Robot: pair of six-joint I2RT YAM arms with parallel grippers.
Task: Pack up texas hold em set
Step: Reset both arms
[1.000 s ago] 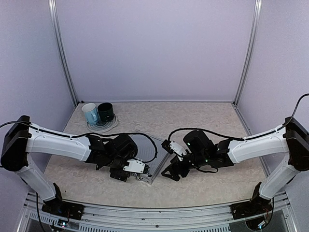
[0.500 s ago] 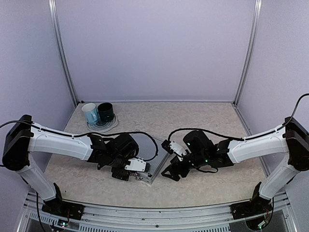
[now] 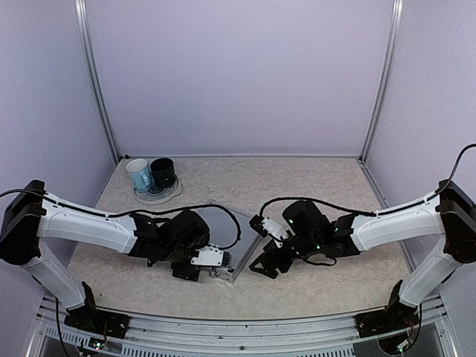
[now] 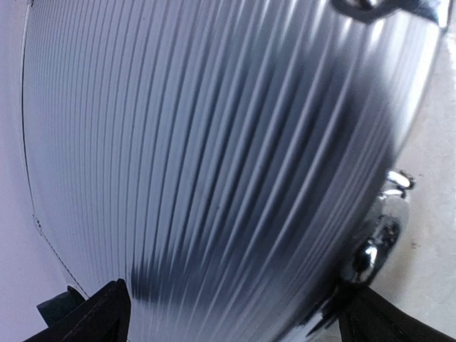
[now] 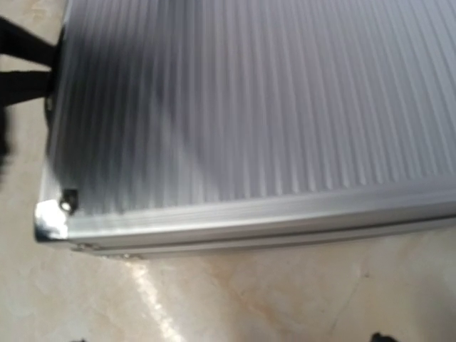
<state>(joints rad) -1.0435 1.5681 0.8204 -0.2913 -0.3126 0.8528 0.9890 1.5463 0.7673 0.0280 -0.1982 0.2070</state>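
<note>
The case point(image 3: 225, 223) lies shut on the tabletop point(image 3: 312, 182), so only latching seems left; my left hand point(image 3: 220, 263) and right hand point(image 3: 262, 266) gape empty.

Closed case point(image 5: 249, 100) on the table point(image 5: 285, 292).
Its ribbed silver lid point(image 5: 285, 71) fills the upper view, shadowed dark on the left. A smooth rim point(image 5: 271, 210) runs along the near edge to a shiny corner cap point(image 5: 51, 219) at lower left. The table below is beige and mottled. Black shapes point(image 5: 25, 50) at the left edge are too blurred to name.
</note>
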